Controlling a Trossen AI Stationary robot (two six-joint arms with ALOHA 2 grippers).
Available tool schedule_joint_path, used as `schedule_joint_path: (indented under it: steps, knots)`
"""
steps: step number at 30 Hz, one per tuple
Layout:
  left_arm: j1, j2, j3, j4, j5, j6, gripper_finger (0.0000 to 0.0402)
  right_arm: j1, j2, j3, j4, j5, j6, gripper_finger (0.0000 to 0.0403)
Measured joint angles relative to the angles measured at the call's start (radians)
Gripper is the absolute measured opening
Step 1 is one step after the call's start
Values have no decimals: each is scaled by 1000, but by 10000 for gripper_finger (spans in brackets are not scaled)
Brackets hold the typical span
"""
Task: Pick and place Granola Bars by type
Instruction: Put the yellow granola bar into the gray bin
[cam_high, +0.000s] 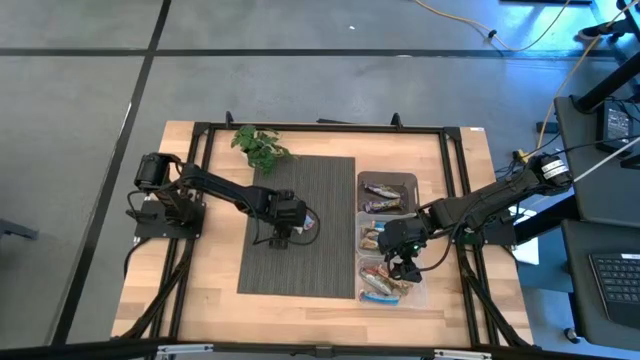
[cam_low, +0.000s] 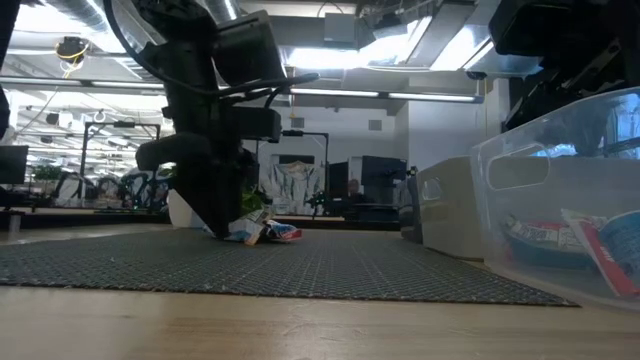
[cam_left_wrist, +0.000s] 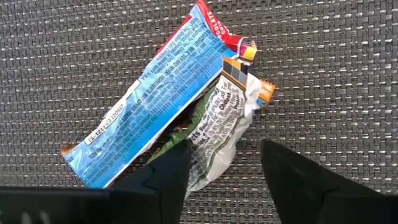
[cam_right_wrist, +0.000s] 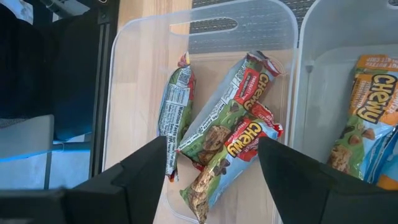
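Observation:
Two granola bars lie side by side on the dark woven mat (cam_high: 300, 230): a blue-white-red one (cam_left_wrist: 152, 109), back side up, and a white, green and orange one (cam_left_wrist: 227, 115) tucked partly under it. My left gripper (cam_left_wrist: 224, 168) is open and low over their ends, one finger (cam_left_wrist: 171, 171) above the bars and the other above bare mat. My right gripper (cam_right_wrist: 214, 168) is open and empty above the near clear bin (cam_right_wrist: 115, 93). Three green-red-white bars (cam_right_wrist: 233, 118) lie in that bin. Orange-tan bars (cam_right_wrist: 367, 118) lie in the neighbouring bin. My left gripper has one finger (cam_left_wrist: 171, 171) over the end of the white, green and orange bar (cam_left_wrist: 205, 165), coming from above. I cannot tell whether it touches the bar. The other finger stands beside the bars over the mat.
Two clear bins (cam_high: 388, 238) and a dark grey one stand in a row along the mat's right edge, each with bars inside; the far one (cam_high: 388, 192) holds purple-brown bars. A green plant sprig (cam_high: 260, 148) lies at the mat's far left corner. A black frame (cam_high: 320, 127) rings the tabletop.

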Motion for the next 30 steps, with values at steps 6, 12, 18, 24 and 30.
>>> schedule_joint_path:
  steps: [6, 12, 18, 24, 30]
  knots:
    - [-1, 0, 0, 0, 4, 8, 219, 0, 0, 0, 0, 0, 0, 255]
    - [0, 0, -1, 2, 1, 82, 242, 0, 0, 0, 0, 0, -1, 255]
    - [0, 1, -1, 4, 0, 48, 243, 0, 0, 0, 0, 0, -3, 255]
    - [-9, 1, -2, 15, -22, 86, 247, 0, 0, 0, 0, 0, -3, 255]
    - [-29, 2, -2, 19, -158, 108, 247, 0, 0, 0, 0, 0, -4, 255]
